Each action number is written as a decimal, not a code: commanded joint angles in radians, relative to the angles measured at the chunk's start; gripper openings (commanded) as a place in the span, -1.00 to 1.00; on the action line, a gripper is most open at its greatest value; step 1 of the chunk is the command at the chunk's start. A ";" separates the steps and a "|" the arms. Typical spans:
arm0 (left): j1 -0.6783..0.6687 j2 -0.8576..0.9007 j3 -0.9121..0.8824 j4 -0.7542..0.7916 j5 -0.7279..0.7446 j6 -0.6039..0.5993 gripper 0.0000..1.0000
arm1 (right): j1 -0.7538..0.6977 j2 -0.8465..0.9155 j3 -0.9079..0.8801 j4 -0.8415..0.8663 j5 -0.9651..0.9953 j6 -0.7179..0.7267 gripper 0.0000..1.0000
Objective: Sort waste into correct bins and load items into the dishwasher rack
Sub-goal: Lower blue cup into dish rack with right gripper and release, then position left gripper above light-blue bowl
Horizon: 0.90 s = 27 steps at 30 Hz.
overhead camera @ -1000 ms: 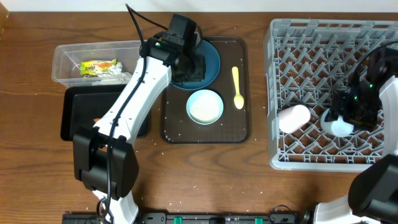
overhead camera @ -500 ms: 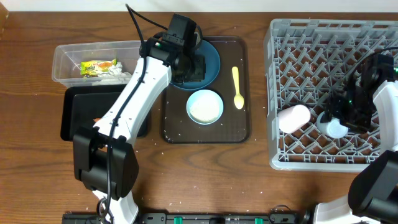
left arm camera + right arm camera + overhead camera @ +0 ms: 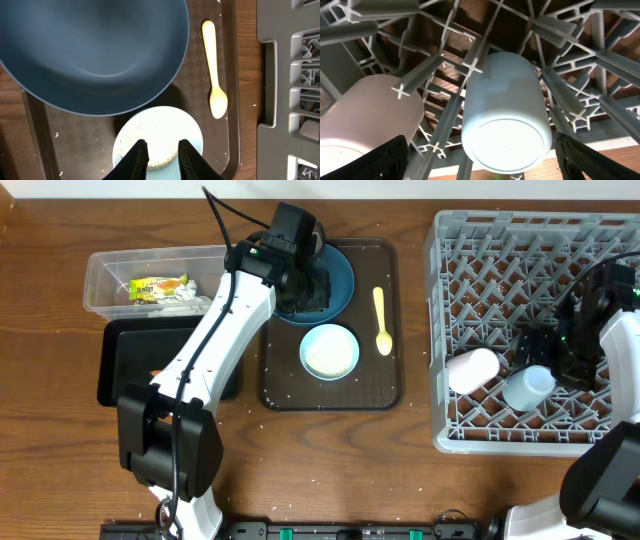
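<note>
The light blue cup [image 3: 528,387] lies on its side in the grey dishwasher rack [image 3: 440,330], beside the pinkish-white cup [image 3: 472,370]. My right gripper [image 3: 548,365] hangs just behind it, open. In the right wrist view the right gripper [image 3: 487,162] has a finger on each side of the light blue cup [image 3: 502,110], both clear of it. My left gripper [image 3: 305,288] hovers over the dark blue plate [image 3: 340,265]. Its fingers [image 3: 137,160] stand a little apart with nothing between them, above the pale bowl [image 3: 192,140] of rice. The yellow spoon [image 3: 214,75] lies to the right.
The plate, bowl and spoon sit on a dark brown serving tray [image 3: 280,390]. The clear tub [image 3: 100,275] holds the printed wrapper [image 3: 157,287] and white paper [image 3: 190,300]. The black tray [image 3: 125,370] lies below it, partly under my left arm. Rice grains dot the wood.
My right gripper has opened and let go of the light blue cup, which has tipped onto its side in the rack. The left arm has not moved.
</note>
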 commanded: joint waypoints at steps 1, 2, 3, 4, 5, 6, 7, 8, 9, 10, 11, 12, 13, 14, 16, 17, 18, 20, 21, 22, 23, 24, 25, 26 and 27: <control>0.000 0.000 -0.004 -0.006 -0.017 0.006 -0.53 | -0.009 0.001 -0.003 0.012 -0.012 0.011 0.93; 0.000 0.000 -0.004 -0.006 -0.016 0.006 -0.53 | -0.009 0.001 -0.002 0.016 -0.018 0.011 0.95; 0.000 0.000 -0.004 -0.006 -0.017 0.006 -0.53 | -0.009 0.001 0.002 0.018 -0.026 0.011 0.98; 0.000 0.000 -0.004 -0.008 -0.017 0.006 -0.53 | -0.011 0.001 0.009 0.018 -0.035 0.011 0.99; 0.000 0.000 -0.004 -0.009 -0.017 0.006 -0.53 | -0.014 0.001 0.016 0.018 -0.042 0.011 0.98; 0.000 0.000 -0.004 -0.011 -0.017 0.006 -0.53 | -0.017 0.001 0.028 0.017 -0.051 0.011 0.99; 0.000 0.000 -0.004 -0.013 -0.017 0.006 -0.52 | -0.019 0.001 0.040 0.015 -0.058 0.010 0.99; 0.000 0.000 -0.004 -0.014 -0.017 0.006 -0.53 | -0.020 0.001 0.059 0.011 -0.064 0.010 0.99; 0.000 0.000 -0.004 -0.016 -0.017 0.006 -0.52 | -0.020 0.001 0.072 0.008 -0.064 0.010 0.98; 0.000 0.000 -0.004 -0.017 -0.017 0.006 -0.53 | -0.020 0.001 0.095 0.003 -0.064 0.010 0.99; 0.000 0.000 -0.004 -0.019 -0.017 0.006 -0.52 | -0.020 0.001 0.113 -0.001 -0.064 0.010 0.99; 0.000 0.000 -0.004 -0.020 -0.017 0.006 -0.52 | -0.020 0.001 0.133 -0.009 -0.064 0.010 0.98; 0.000 0.000 -0.004 -0.021 -0.017 0.006 -0.52 | -0.020 0.001 0.158 -0.019 -0.064 0.010 0.99; 0.000 0.000 -0.004 -0.021 -0.017 0.006 -0.52 | -0.020 0.001 0.183 -0.032 -0.068 0.010 0.99; 0.000 0.000 -0.004 -0.021 -0.017 0.006 -0.53 | -0.019 0.001 0.237 -0.060 -0.078 0.010 0.99; 0.000 0.000 -0.004 -0.021 -0.017 0.007 -0.53 | -0.019 0.001 0.263 -0.071 -0.089 0.008 0.98; 0.000 0.000 -0.004 -0.020 -0.017 0.013 -0.52 | -0.019 0.000 0.295 -0.084 -0.108 0.002 0.98; 0.000 0.000 -0.003 -0.021 -0.017 0.050 -0.53 | -0.014 -0.002 0.349 -0.096 -0.164 -0.015 0.98; 0.000 -0.003 -0.003 -0.025 -0.017 0.069 -0.53 | -0.009 -0.004 0.384 -0.099 -0.215 -0.023 0.98; 0.000 -0.006 -0.003 -0.033 -0.018 0.080 -0.52 | -0.005 -0.006 0.407 -0.098 -0.258 -0.031 0.99; 0.000 -0.010 -0.003 -0.045 -0.017 0.094 -0.53 | 0.001 -0.009 0.431 -0.097 -0.312 -0.050 0.99; 0.000 -0.014 -0.003 -0.056 -0.018 0.097 -0.53 | 0.008 -0.013 0.447 -0.093 -0.357 -0.066 0.99; 0.000 -0.021 -0.003 -0.072 -0.021 0.097 -0.53 | 0.019 -0.018 0.459 -0.086 -0.406 -0.080 0.98; 0.000 -0.027 -0.003 -0.088 -0.023 0.097 -0.53 | 0.033 -0.024 0.462 -0.076 -0.438 -0.090 0.98; 0.000 -0.032 -0.003 -0.108 -0.024 0.097 -0.53 | 0.049 -0.029 0.462 -0.063 -0.457 -0.095 0.98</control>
